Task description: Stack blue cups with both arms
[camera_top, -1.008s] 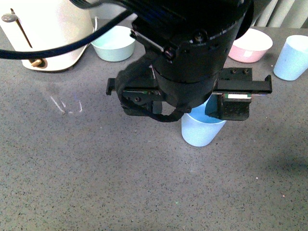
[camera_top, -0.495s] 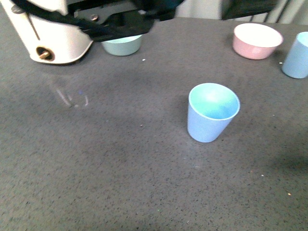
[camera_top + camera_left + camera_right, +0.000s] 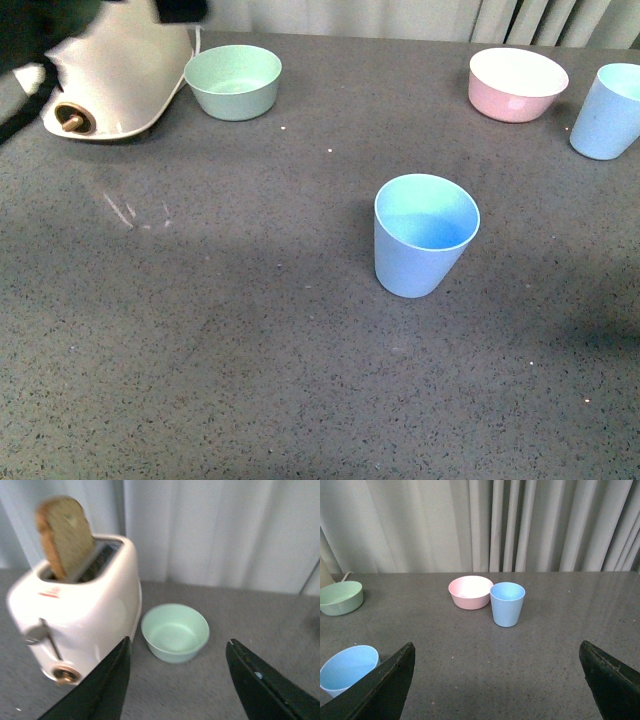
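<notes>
One blue cup [image 3: 422, 235] stands upright in the middle of the grey table, also seen as a blue cup [image 3: 347, 669] in the right wrist view. The second blue cup [image 3: 607, 110] stands upright at the far right edge, next to the pink bowl; the right wrist view shows this cup [image 3: 507, 603] straight ahead. My left gripper [image 3: 177, 647] is open, facing the green bowl and the toaster, nothing between its fingers. My right gripper [image 3: 497, 652] is open and empty, well short of the far cup. Only a dark blur of the left arm [image 3: 40, 30] shows in the front view.
A white toaster [image 3: 115, 75] with a slice of bread [image 3: 65, 535] stands at the far left. A pale green bowl [image 3: 233, 82] sits beside it, and a pink bowl [image 3: 518, 83] at the far right. Curtains hang behind the table.
The left arm, which hung over the middle cup and covered it a second ago, has pulled back to the far left corner. The middle cup now stands uncovered.
</notes>
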`<act>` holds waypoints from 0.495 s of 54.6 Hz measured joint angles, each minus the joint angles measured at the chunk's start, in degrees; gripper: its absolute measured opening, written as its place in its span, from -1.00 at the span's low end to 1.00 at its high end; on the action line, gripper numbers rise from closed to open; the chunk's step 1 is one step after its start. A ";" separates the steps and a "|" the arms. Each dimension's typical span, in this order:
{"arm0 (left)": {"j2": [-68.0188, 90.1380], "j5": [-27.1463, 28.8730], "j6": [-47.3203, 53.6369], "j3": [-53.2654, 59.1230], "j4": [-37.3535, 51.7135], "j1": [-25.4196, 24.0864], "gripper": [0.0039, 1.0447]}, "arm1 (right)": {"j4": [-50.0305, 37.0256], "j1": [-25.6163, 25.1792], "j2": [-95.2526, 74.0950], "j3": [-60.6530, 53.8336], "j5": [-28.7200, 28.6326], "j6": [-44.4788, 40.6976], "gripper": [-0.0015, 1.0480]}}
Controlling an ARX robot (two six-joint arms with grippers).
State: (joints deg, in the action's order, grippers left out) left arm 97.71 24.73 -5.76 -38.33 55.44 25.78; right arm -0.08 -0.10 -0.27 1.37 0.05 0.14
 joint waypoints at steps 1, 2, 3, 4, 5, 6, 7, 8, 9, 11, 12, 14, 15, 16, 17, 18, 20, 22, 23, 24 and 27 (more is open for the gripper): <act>-1.40 -0.70 1.07 1.86 2.19 -0.76 0.01 | 0.00 0.00 0.00 0.00 0.00 0.00 0.83; -3.67 -1.53 2.01 4.48 4.42 -1.84 -0.09 | 0.00 0.00 0.00 0.00 -0.02 0.00 0.83; -5.16 -2.14 2.47 6.03 5.25 -2.51 -0.16 | 0.00 0.00 0.00 0.00 -0.04 0.00 0.83; -7.23 -2.99 3.04 8.17 5.92 -3.52 -0.27 | 0.00 0.00 0.00 0.00 -0.07 0.00 0.83; -8.46 -3.65 3.34 9.53 6.21 -4.20 -0.33 | 0.00 0.00 0.00 0.00 -0.07 0.00 0.83; -10.03 -4.35 3.76 11.52 6.40 -5.22 -0.44 | 0.00 0.00 0.00 0.00 -0.09 0.00 0.83; -10.95 -4.74 3.89 12.83 6.45 -5.88 -0.50 | 0.00 0.00 0.00 0.00 -0.07 0.00 0.83; -12.33 -5.66 4.17 14.73 6.45 -6.82 -0.61 | 0.00 0.00 0.00 0.00 -0.07 0.00 0.83; -13.14 -6.16 4.26 15.91 6.45 -7.39 -0.68 | 0.00 0.00 0.00 0.00 -0.07 0.00 0.83; -15.34 -7.74 4.50 18.53 6.43 -8.59 -0.85 | 0.00 0.00 0.00 0.00 -0.07 0.00 0.83; -16.24 -8.37 4.55 19.45 6.43 -9.07 -0.92 | 0.00 0.00 0.00 0.00 -0.07 0.00 0.83; -18.05 -9.42 4.72 21.07 6.29 -9.92 -0.97 | 0.00 0.00 0.00 0.00 -0.04 0.00 0.83; -18.51 -9.70 4.72 21.44 6.25 -10.12 -0.97 | 0.00 0.00 0.00 0.00 -0.04 0.00 0.83; -19.43 -10.16 4.72 22.18 6.14 -10.58 -0.97 | 0.00 0.00 0.00 0.00 -0.04 0.00 0.83; -19.74 -10.60 4.79 22.99 6.73 -10.97 -0.97 | 0.00 0.00 0.00 0.00 -0.04 0.00 0.83; -19.91 -10.91 4.81 23.41 7.32 -11.19 -0.97 | 0.00 0.00 0.00 0.00 -0.04 0.00 0.83; -20.48 -11.47 4.87 24.68 8.70 -11.85 -0.97 | 0.00 0.00 0.00 0.00 -0.02 0.00 0.83; -21.46 -12.33 4.92 26.29 8.72 -12.72 -0.97 | 0.00 0.00 0.00 0.00 -0.04 0.00 0.83; -21.75 -12.52 4.92 26.67 8.63 -12.94 -0.97 | 0.00 0.00 0.00 0.00 -0.04 0.00 0.83; -22.43 -12.87 4.92 27.45 8.35 -13.38 -0.97 | 0.00 0.00 0.00 0.00 -0.04 0.00 0.83; -24.48 -13.75 4.92 29.00 7.28 -14.38 -0.97 | 0.00 0.00 -0.02 0.00 -0.04 0.00 0.83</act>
State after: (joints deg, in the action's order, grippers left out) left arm 73.23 10.98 -0.84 -9.32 62.72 11.40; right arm -0.08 -0.10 -0.30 1.37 0.01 0.14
